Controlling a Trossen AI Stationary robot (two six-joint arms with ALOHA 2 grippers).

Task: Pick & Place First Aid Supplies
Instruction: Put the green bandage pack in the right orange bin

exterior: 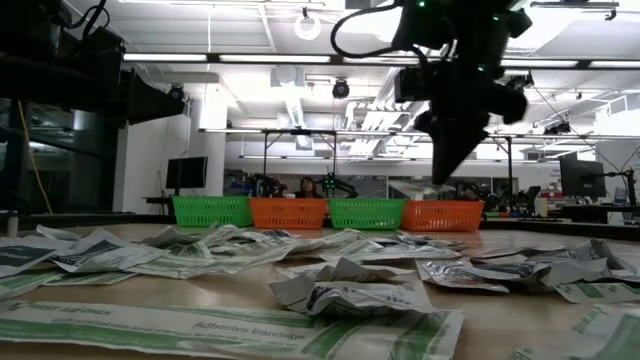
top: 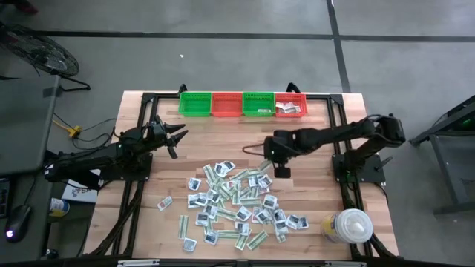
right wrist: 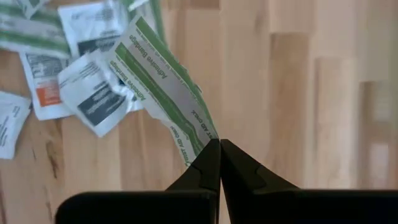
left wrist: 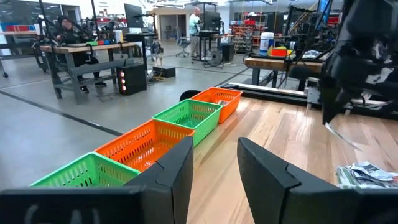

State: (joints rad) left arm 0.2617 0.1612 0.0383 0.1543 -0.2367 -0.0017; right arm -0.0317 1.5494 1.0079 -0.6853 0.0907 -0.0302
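The right gripper (right wrist: 219, 144) is clamped on one corner of a bandage strip (right wrist: 158, 87) — a narrow white-and-green packet that hangs from the fingertips and trails toward the pile (top: 234, 204). It looks feather-light, thin and floppy, likely slick paper; an edge or corner pinch is about the only hold, and a fast swing could flutter it loose. In the high view this gripper hovers above bare table just past the pile's far edge, well short of the baskets (top: 243, 104) along the far side. The left gripper (left wrist: 214, 168) waits off to the left, near the green end basket (top: 194, 103), fingers apart and empty.
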